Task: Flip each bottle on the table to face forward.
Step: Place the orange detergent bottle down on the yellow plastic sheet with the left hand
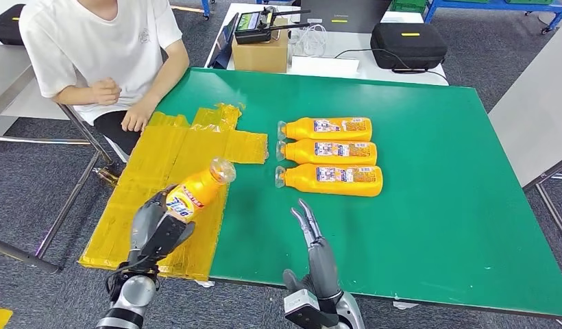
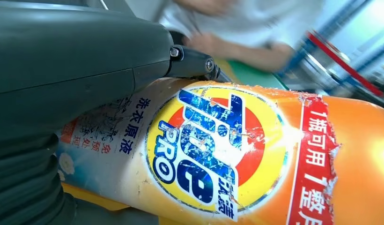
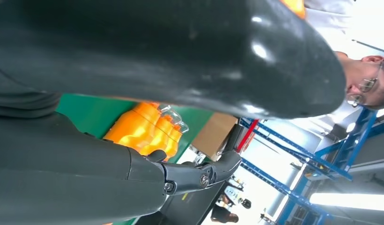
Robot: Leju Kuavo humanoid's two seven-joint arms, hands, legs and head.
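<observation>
Four bottles: all orange, one held, three lying on the table
Held bottle (image 1: 197,190): gripped by the left hand (image 1: 155,229) above the yellow sheet (image 1: 189,147) at the table's near left corner, tilted with its clear cap pointing up and away from the robot; the round blue, red and yellow front label faces up, seen close in the left wrist view (image 2: 218,150)
Left hand fingers: wrapped around the lower body of the held bottle, thumb on one side, darker fingers on the other
Row of three bottles (image 1: 330,152): on their sides on the green table (image 1: 436,205), side by side and touching or nearly so, caps pointing toward the yellow sheet, small printed labels facing up
Right hand (image 1: 312,236): above the near edge of the table, holding nothing, fingers stretched out straight and close together, pointing toward the row of three but apart from it
Person (image 1: 100,48): in a white shirt, seated at the far left corner, hands by the edge of the yellow sheet
Behind the table: a cardboard box (image 1: 260,51) and a black case (image 1: 408,44) on a white surface
</observation>
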